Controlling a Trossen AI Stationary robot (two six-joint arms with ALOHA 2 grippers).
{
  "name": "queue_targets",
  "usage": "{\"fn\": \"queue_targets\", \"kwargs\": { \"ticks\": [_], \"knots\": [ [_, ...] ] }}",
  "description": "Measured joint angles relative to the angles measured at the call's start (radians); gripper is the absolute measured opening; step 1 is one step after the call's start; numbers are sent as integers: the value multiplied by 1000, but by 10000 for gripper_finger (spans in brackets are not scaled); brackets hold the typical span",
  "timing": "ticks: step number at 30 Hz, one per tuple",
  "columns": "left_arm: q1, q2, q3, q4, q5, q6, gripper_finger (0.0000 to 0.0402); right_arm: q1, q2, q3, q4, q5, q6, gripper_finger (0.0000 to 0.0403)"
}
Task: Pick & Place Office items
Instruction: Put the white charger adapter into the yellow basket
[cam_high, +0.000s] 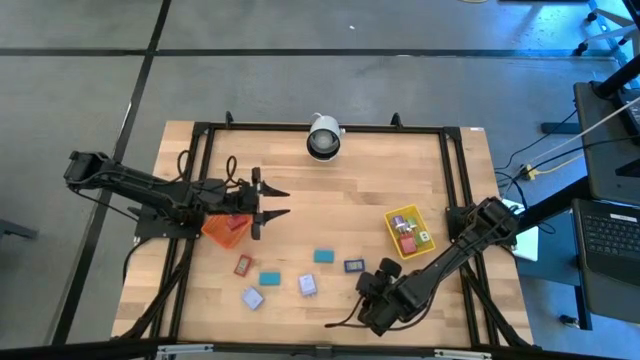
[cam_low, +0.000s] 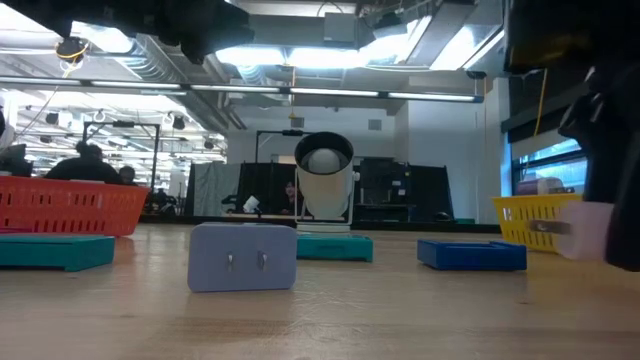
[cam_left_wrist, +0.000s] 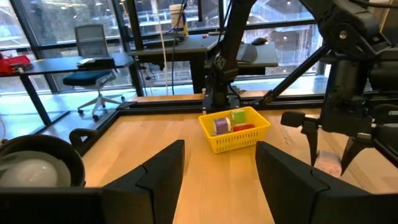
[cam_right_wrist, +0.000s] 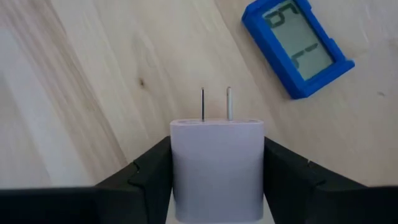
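My right gripper (cam_high: 372, 287) hangs over the table's near middle, shut on a lavender plug block (cam_right_wrist: 216, 165) whose two metal prongs (cam_right_wrist: 216, 104) point sideways. On the table lie a dark blue block with a display (cam_right_wrist: 298, 50), two teal blocks (cam_high: 323, 256) (cam_high: 270, 278), a red block (cam_high: 243, 265) and two lavender blocks (cam_high: 308, 285) (cam_high: 252, 298). My left gripper (cam_high: 285, 202) waits open by the orange tray (cam_high: 226, 230), touching nothing. My right gripper pinches the lavender plug block by its two opposite side faces (cam_right_wrist: 177, 155), one dark finger (cam_right_wrist: 149, 168) on each side. The fingers come from above, pointing down. The block is lifted clear of the table (cam_low: 585, 230), prongs pointing sideways.
A yellow tray (cam_high: 391, 222) on the right holds several small items. A white round lamp (cam_high: 323, 135) stands at the far edge, and black frame rails run along the table's sides. Bare wood lies between the left gripper and the yellow tray.
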Motion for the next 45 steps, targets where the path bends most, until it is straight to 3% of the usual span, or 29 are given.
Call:
{"fn": "queue_targets", "kwargs": {
  "ticks": [15,26,31,39,45],
  "knots": [
    [0,-55,-1,-31,-8,27,194,-4,-48,3,-42,128,10,198],
    [0,-190,0,-129,-1,16,194,-1,-263,5,-234,284,78,198],
    [0,-226,-1,-173,2,6,194,-1,-323,5,-406,342,216,198],
    [0,-262,-1,-214,15,-10,194,-1,-387,5,-540,364,311,198],
    [0,-269,0,-215,20,-10,194,-1,-433,5,-646,319,380,198]
  ]
}}
